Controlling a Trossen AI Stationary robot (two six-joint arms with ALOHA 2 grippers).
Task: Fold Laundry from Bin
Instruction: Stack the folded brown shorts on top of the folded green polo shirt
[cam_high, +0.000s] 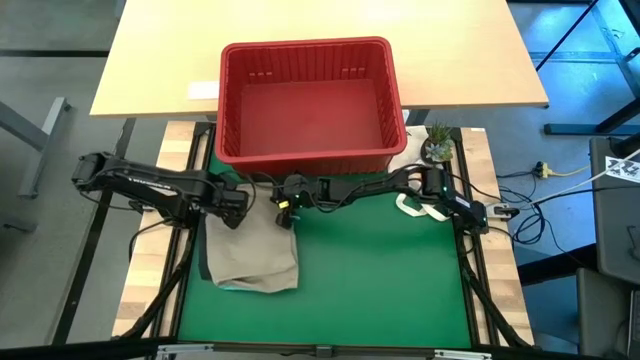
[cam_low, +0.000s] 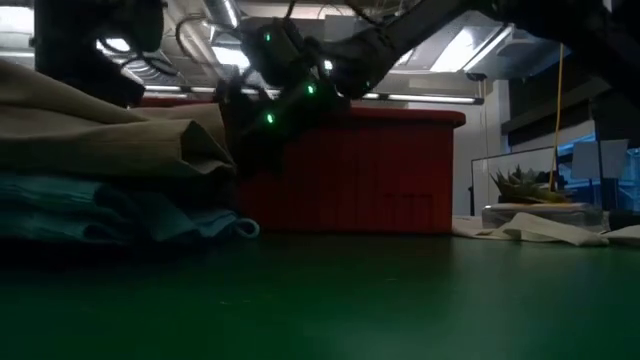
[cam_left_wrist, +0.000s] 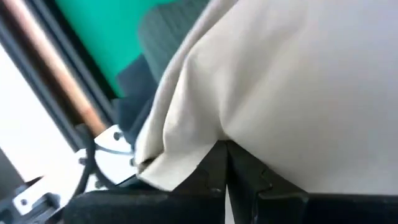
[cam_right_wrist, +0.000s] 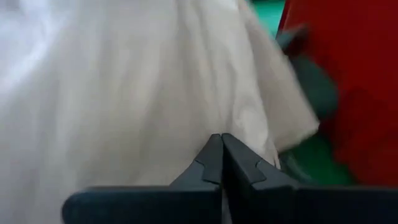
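At centre left of the high view we see the left gripper (cam_high: 238, 210) pinched shut on the far edge of the beige-tan cloth garment (cam_high: 252, 250), which lies atop a light teal garment (cam_low: 120, 220) on the green table mat (cam_high: 380, 280). Just right, the right gripper (cam_high: 285, 207) is clamped on that same edge. Above, the empty-looking red slotted plastic bin (cam_high: 312, 100) sits upper centre, though its corners are hard to judge.
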